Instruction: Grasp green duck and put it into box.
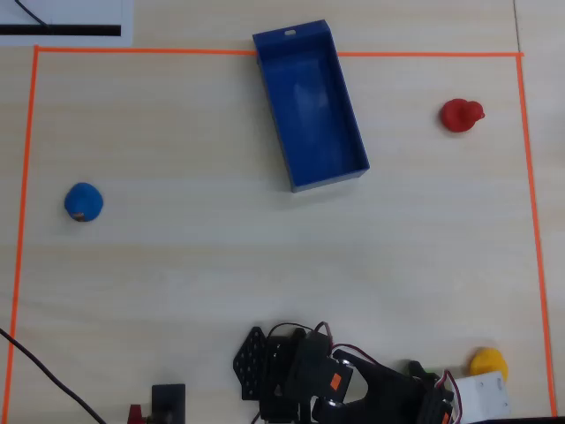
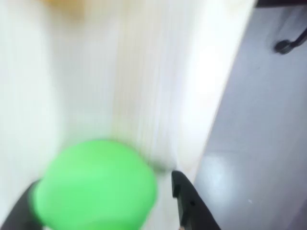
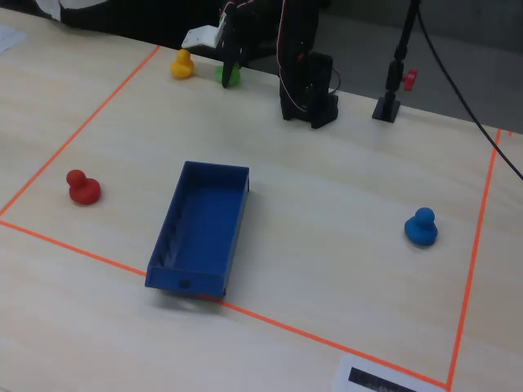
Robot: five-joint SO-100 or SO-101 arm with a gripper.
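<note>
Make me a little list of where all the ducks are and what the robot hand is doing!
green duck: between the gripper fingers, near the table edge; grip not confirmed
yellow duck: beside the green duck, on the table
red duck: alone, left of the box in the fixed view
blue duck: alone, right of the box in the fixed view
box: empty, lying on the orange tape line
wrist view: blurred
</note>
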